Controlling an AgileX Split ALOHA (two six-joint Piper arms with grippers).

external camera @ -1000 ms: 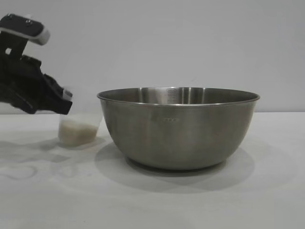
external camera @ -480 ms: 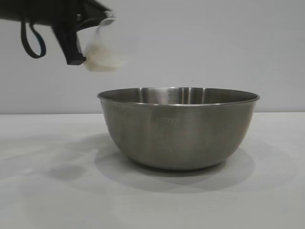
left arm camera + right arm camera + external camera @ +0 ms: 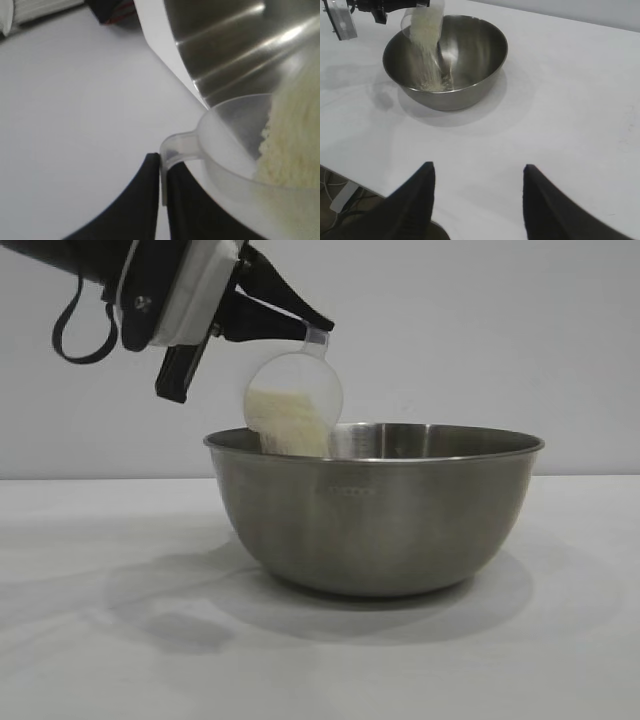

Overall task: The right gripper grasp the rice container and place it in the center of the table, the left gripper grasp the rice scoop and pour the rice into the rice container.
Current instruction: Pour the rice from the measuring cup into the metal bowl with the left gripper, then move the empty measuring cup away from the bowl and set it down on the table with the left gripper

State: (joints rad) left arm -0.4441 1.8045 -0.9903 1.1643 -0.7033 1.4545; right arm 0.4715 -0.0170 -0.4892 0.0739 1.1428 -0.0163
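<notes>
The rice scoop (image 3: 293, 400) is held tipped above the steel rice container's (image 3: 375, 510) rim, clamped by the left gripper (image 3: 163, 187); rice (image 3: 427, 47) is being poured in; the right gripper (image 3: 477, 195) is spread open.

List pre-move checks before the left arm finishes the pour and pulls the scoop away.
1. Left gripper jaws clamp the rice scoop handle: ok.
2. Scoop mouth inside the rice container rim: ok.
3. Rice landing in the container: ok; none seen on the table.
4. Scoop emptied: not ok, rice remains.
5. Right gripper open, away from the container: ok.
</notes>
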